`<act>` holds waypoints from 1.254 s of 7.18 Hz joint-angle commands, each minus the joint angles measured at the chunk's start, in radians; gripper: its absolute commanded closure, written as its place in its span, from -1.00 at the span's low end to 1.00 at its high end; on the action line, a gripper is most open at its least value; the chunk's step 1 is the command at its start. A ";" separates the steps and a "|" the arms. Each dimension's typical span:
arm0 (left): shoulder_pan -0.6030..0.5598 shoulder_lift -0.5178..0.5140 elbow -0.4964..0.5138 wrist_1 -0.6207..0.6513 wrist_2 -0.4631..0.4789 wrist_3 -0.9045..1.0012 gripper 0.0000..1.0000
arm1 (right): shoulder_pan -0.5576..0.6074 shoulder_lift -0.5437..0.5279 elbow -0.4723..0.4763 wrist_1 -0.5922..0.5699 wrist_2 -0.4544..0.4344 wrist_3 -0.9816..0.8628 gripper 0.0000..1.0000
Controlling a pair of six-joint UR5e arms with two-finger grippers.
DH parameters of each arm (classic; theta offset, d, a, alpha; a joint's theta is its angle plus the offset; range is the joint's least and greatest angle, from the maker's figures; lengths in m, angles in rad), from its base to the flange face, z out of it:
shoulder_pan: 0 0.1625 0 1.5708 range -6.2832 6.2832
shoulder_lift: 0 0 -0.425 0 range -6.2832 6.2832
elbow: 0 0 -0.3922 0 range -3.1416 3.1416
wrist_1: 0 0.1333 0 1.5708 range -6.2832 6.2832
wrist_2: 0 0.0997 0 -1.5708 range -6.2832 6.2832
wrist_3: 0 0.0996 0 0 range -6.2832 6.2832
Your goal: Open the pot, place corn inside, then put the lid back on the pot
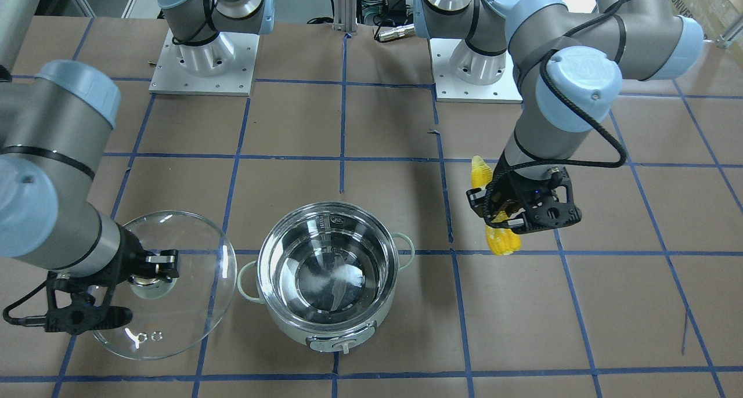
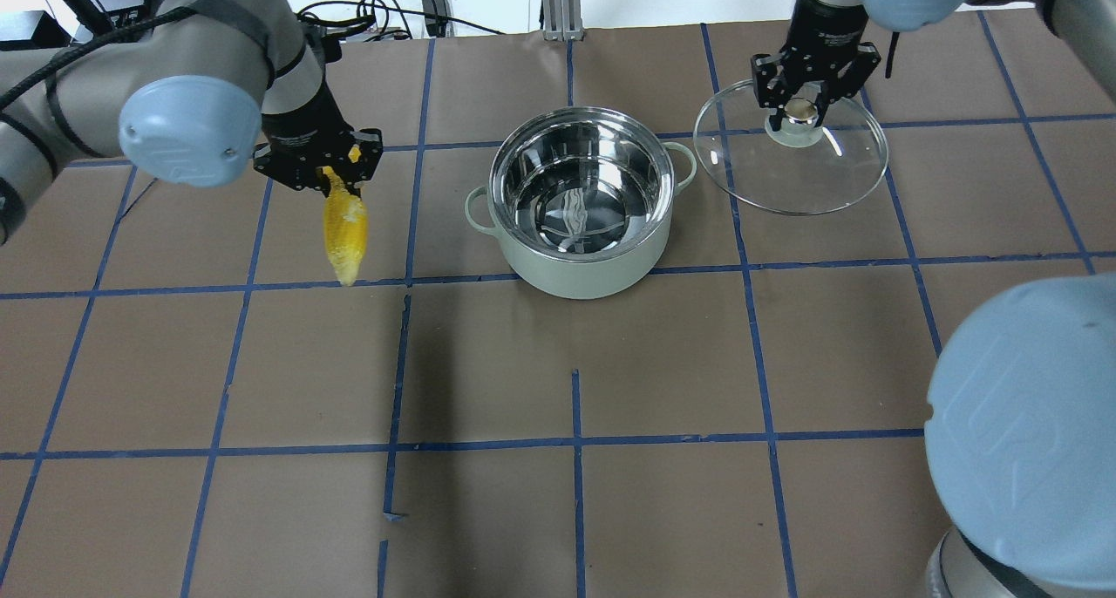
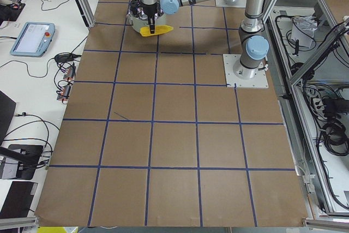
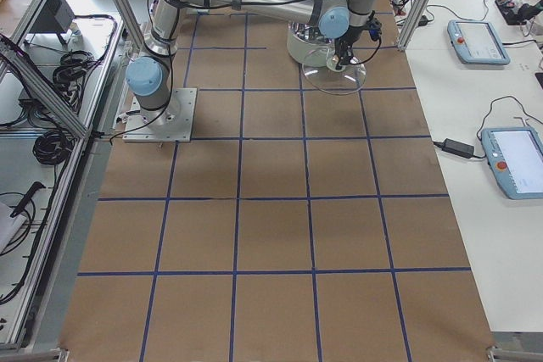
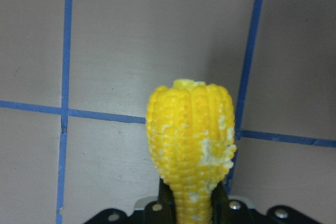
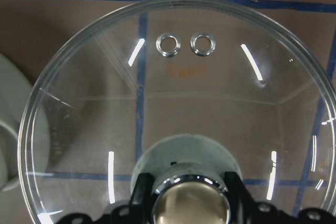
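The pot stands open at the table's middle, its steel inside empty; it also shows in the front view. My left gripper is shut on the yellow corn and holds it above the table, left of the pot. The corn shows in the left wrist view. My right gripper is shut on the knob of the glass lid, held to the right of the pot. The lid shows its two vent holes. The lid is clear of the table.
The brown table carries a blue tape grid. The two arm bases stand at the robot's edge. A side bench with tablets lies beyond the far table edge.
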 commanded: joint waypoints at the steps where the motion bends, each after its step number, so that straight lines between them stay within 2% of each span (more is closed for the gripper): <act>1: -0.156 -0.075 0.079 0.000 -0.006 -0.206 0.85 | -0.069 0.000 0.064 -0.087 -0.014 -0.049 0.80; 5: -0.302 -0.328 0.403 -0.003 -0.028 -0.424 0.85 | -0.071 -0.001 0.081 -0.108 -0.002 -0.048 0.80; 7: -0.325 -0.405 0.463 0.001 -0.028 -0.448 0.85 | -0.071 -0.001 0.080 -0.108 -0.004 -0.048 0.80; 9: -0.327 -0.411 0.463 0.003 -0.032 -0.450 0.85 | -0.071 -0.001 0.080 -0.108 -0.004 -0.048 0.80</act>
